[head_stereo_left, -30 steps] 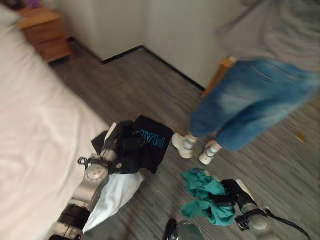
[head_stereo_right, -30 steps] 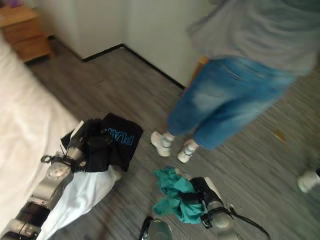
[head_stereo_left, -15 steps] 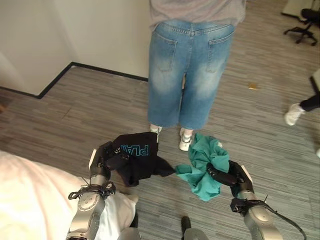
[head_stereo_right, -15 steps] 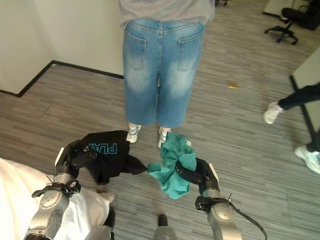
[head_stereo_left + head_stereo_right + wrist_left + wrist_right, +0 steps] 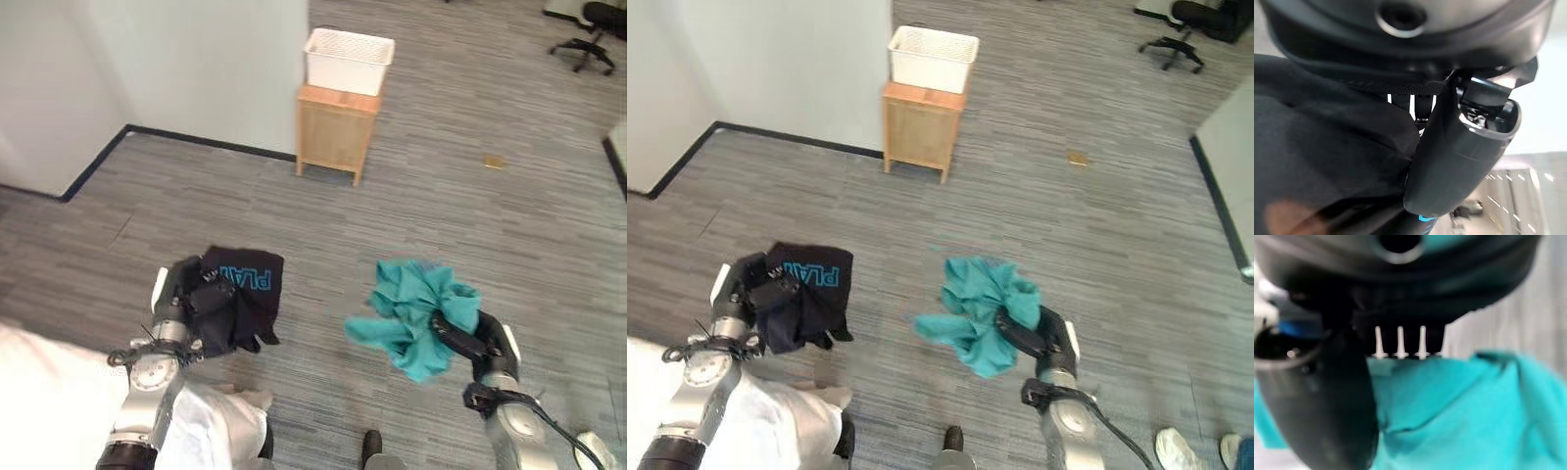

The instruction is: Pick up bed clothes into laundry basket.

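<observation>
left eye view: grey striped floor [image 5: 460, 211] of a room with pale walls [image 5: 196, 69]. a white laundry basket [image 5: 349, 60] sits on a small wooden cabinet [image 5: 336, 131], well away. left hand [image 5: 181, 299] grips a black shirt [image 5: 240, 294]; right hand [image 5: 468, 338] grips a teal garment [image 5: 411, 313]. white bedding [image 5: 39, 392] lies lower left.
</observation>
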You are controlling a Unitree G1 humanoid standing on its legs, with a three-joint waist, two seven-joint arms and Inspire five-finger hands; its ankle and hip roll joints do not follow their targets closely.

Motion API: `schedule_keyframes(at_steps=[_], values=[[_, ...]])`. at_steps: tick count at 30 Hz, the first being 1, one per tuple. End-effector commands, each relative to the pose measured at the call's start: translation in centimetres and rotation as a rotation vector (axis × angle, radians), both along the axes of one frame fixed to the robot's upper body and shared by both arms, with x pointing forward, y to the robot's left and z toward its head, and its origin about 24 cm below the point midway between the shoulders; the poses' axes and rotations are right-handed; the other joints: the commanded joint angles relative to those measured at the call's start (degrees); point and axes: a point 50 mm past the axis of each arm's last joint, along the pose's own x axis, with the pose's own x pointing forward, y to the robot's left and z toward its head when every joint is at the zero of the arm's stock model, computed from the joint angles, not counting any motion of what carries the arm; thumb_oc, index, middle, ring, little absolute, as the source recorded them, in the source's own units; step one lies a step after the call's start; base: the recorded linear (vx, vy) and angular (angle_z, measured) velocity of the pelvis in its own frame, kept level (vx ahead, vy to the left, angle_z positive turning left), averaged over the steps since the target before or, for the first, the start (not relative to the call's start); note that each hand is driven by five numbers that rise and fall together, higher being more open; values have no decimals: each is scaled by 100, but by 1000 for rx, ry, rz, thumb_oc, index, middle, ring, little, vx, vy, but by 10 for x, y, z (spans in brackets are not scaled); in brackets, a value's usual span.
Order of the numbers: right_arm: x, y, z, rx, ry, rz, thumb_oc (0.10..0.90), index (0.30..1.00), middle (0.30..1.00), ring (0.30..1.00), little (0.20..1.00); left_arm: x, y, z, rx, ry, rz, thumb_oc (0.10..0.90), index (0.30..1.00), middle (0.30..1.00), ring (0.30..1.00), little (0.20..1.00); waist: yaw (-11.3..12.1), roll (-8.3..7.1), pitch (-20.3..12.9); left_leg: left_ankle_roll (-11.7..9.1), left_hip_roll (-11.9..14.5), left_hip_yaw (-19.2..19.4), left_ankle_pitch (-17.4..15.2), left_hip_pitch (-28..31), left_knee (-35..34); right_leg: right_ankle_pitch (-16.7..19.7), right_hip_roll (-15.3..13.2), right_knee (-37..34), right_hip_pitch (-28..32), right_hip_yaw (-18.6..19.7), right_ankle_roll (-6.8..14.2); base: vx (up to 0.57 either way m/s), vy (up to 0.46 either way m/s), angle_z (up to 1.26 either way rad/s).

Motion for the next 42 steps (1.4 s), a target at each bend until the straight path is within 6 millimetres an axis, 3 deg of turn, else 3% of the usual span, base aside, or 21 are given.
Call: schedule_keyframes(at_steps=[1, 4, 8, 15, 18, 20, 21, 22, 25, 26, 27, 29, 31, 32, 33, 34, 35, 36, 37, 41, 42], values=[[45, 11, 95, -165, -441, 124, 400, 300, 300, 300, 300, 23, -12, 92, 53, -426, -56, 400, 300, 300, 300, 300, 107, 176, -518, -97, 311, 680, -463, 101, 269, -384, 33, 518, -119, -561, 96, 9, 25, -6], [60, 26, 123, -197, -562, 164, 400, 300, 300, 300, 300, 25, -19, 108, 57, -491, -80, 400, 300, 300, 300, 300, 195, 197, -556, -36, 254, 757, -531, 148, 289, -324, -26, 523, -118, -607, 148, 20, 39, -9], [65, 43, 133, -152, -624, 219, 400, 300, 300, 300, 300, 23, -22, 111, 48, -510, -91, 400, 300, 300, 300, 300, 250, 186, -555, 7, 197, 782, -570, 176, 297, -305, -94, 571, -95, -621, 174, 38, 35, -5], [68, 70, 123, -91, -589, 352, 400, 300, 300, 300, 300, 16, -15, 84, -20, -410, -80, 400, 300, 300, 300, 300, 310, 132, -496, 113, 90, 774, -704, 147, 415, -326, -202, 821, -204, -493, 217, 48, 51, -2], [64, 84, 108, -52, -537, 390, 400, 300, 300, 300, 300, 14, -25, 58, -113, -312, -114, 400, 300, 300, 300, 300, 236, 139, -189, 429, -73, 746, -880, 330, 408, 108, -423, 2763, -929, -46, 445, 29, 153, -16], [61, 87, 100, -40, -507, 406, 400, 300, 300, 300, 300, 15, -28, 54, -126, -296, -127, 400, 300, 300, 300, 300, 163, 176, -118, 434, -22, 691, -891, 412, 382, 156, -296, 2965, -1212, 97, 417, 184, 28, -20], [55, 89, 89, -30, -457, 429, 400, 300, 300, 300, 300, 15, -32, 52, -134, -286, -148, 400, 300, 300, 300, 300, 42, 122, -96, 343, 13, 700, -978, 673, 237, 110, -271, 2809, -1546, 209, 390, 403, -98, -34], [53, 87, 84, -22, -437, 423, 400, 300, 300, 300, 300, 17, -39, 55, -138, -295, -181, 400, 300, 300, 300, 300, 20, 92, -84, 259, 67, 715, -1022, 735, 201, 159, -436, 2462, -1682, 113, 362, 421, -186, -27], [50, 76, 82, -69, -411, 391, 400, 300, 300, 300, 300, 21, -47, 63, -105, -317, -224, 400, 300, 300, 300, 300, 3, -26, -59, -64, 270, 628, -1167, 884, 177, 382, -948, 1255, -1772, -138, 428, 324, -260, 13], [50, 75, 82, -70, -411, 389, 400, 300, 300, 300, 300, 21, -47, 63, -104, -317, -225, 400, 300, 300, 300, 300, -4, -4, -53, -72, 298, 613, -1178, 890, 184, 405, -924, 1187, -1709, -185, 427, 391, -309, 13], [50, 73, 85, -86, -420, 377, 400, 300, 300, 300, 300, 22, -48, 63, -97, -313, -228, 400, 300, 300, 300, 300, -44, -73, -50, -231, 444, 557, -1296, 1076, 197, 657, -1014, 770, -1718, -247, 523, 251, -188, 15], [52, 76, 88, -74, -436, 386, 400, 300, 300, 300, 300, 23, -51, 61, -87, -301, -248, 400, 300, 300, 300, 300, -66, -124, -117, -362, 578, 586, -1459, 1292, 332, 736, -1002, 769, -1655, -504, 523, 361, -288, 17], [54, 78, 88, -61, -444, 392, 400, 300, 300, 300, 300, 24, -53, 60, -81, -298, -253, 400, 300, 300, 300, 300, -85, -104, -146, -382, 697, 487, -1470, 1323, 541, 636, -935, 946, -1633, -480, 523, 365, -224, 29], [56, 79, 89, -49, -448, 399, 400, 300, 300, 300, 300, 25, -63, 58, -104, -291, -287, 400, 300, 300, 300, 300, -227, 25, -185, -431, 1014, 299, -1156, 1236, 1143, 290, -672, 1312, -1642, -320, 355, 462, -319, 52], [58, 82, 89, -37, -445, 417, 400, 300, 300, 300, 300, 26, -63, 55, -125, -281, -284, 400, 300, 300, 300, 300, -220, 68, -192, -461, 1127, 179, -652, 1006, 1838, 133, -499, 1339, -1499, -391, 180, 457, -481, 51], [61, 84, 87, -33, -435, 434, 400, 300, 300, 300, 300, 27, -64, 53, -145, -271, -282, 400, 300, 300, 300, 300, -211, 38, -186, -423, 1354, 160, 48, 653, 2744, 9, -315, 1230, -1278, -487, -71, 232, -379, 32], [61, 84, 87, -33, -437, 434, 400, 300, 300, 300, 300, 27, -64, 53, -144, -272, -282, 400, 300, 300, 300, 300, -246, 37, -199, -434, 1359, 112, 75, 595, 2759, 36, -315, 1194, -1277, -529, -92, 350, -614, 32], [63, 87, 90, -57, -428, 478, 400, 300, 300, 300, 300, 28, -71, 57, -180, -283, -318, 400, 300, 300, 300, 300, -18, -141, 8, -358, 1302, 136, 198, -220, 4130, -272, -66, 868, -725, -661, -424, 306, -507, 31], [63, 89, 90, -65, -422, 508, 400, 300, 300, 300, 300, 29, -72, 59, -183, -293, -316, 400, 300, 300, 300, 300, 93, -212, 103, -375, 1095, 36, 54, -534, 4419, -326, -30, 701, -531, -709, -474, 448, -619, 3], [64, 89, 91, -70, -404, 532, 400, 300, 300, 300, 300, 31, -76, 67, -196, -316, -332, 400, 300, 300, 300, 300, 341, -222, 182, -484, 1075, 379, 55, -1299, 4212, -444, 108, 279, 41, -777, -386, 353, -209, -8], [65, 90, 93, -59, -417, 535, 400, 300, 300, 300, 300, 33, -76, 68, -195, -319, -336, 400, 300, 300, 300, 300, 395, -169, 169, -510, 1107, 493, 83, -1465, 3791, -494, 169, 158, 181, -803, -352, 512, -29, -3]])
